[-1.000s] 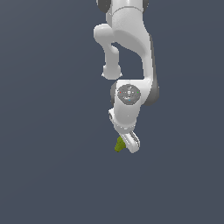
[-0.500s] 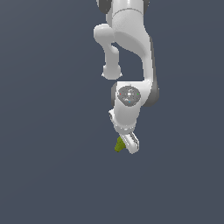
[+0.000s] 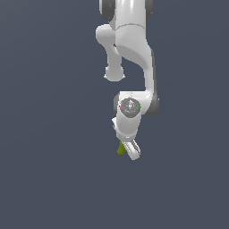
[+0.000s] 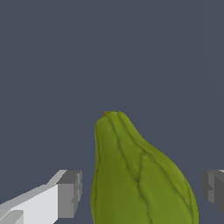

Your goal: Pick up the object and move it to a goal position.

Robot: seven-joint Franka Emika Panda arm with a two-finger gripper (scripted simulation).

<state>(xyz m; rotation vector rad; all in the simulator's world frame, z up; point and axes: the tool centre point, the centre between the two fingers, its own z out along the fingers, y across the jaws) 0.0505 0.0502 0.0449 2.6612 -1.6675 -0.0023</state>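
The object (image 4: 140, 175) is olive-green, pear-shaped and ribbed, and it fills the lower middle of the wrist view with its narrow end pointing away. In the exterior view the object (image 3: 120, 149) shows as a small green sliver beside the white hand. My gripper (image 3: 130, 152) is low over the grey floor with its jaws on either side of the object. In the wrist view the gripper (image 4: 142, 192) is open. One grey finger pad (image 4: 70, 192) and the other pad (image 4: 213, 189) each stand a small gap away from the object's sides.
A plain dark grey floor (image 3: 53, 179) lies all around. The white arm (image 3: 134, 53) reaches down from the top of the exterior view.
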